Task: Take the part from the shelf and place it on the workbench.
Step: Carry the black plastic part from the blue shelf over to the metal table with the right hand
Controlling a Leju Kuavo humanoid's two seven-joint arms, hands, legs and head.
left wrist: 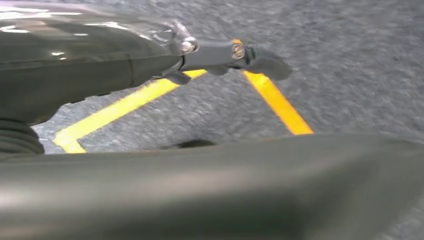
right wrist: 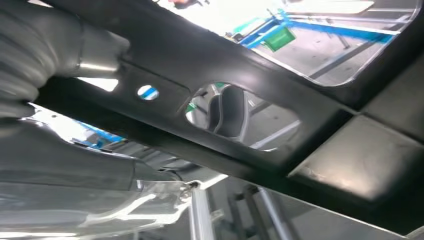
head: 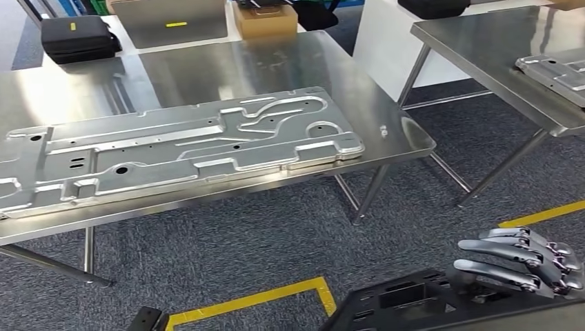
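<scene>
A: Where's the part?
B: Black part [head: 414, 300], low in the head view, close to the robot's body. The right hand [head: 528, 258] has its fingers curled over the part's far right edge, gripping it. In the right wrist view the part [right wrist: 280, 95] crosses right in front of the camera, a dark frame with cut-outs and a small round hole, and the hand [right wrist: 55, 55] is against it.
A: Left hand?
B: The left wrist view shows the left hand [left wrist: 220, 55] over the grey carpet [left wrist: 350, 60], one dark finger stretched out above the yellow tape [left wrist: 277, 102]. A dark blurred edge lies below it. Whether it holds anything, cannot tell.
A: Bench?
B: Steel bench [head: 407, 138] ahead, well apart from the part, with carpet between them. A big silver panel [head: 179, 148] lies flat on it, covering most of the near side. The bench's right end past the panel has one small shiny piece on it.
A: Other stuff?
B: Black case [head: 76, 38] and a cardboard box [head: 265, 21] at the back. A second bench [head: 483, 69] on the right carries another silver piece [head: 555, 69]. Yellow tape corner on the carpet, between the bench and the part.
</scene>
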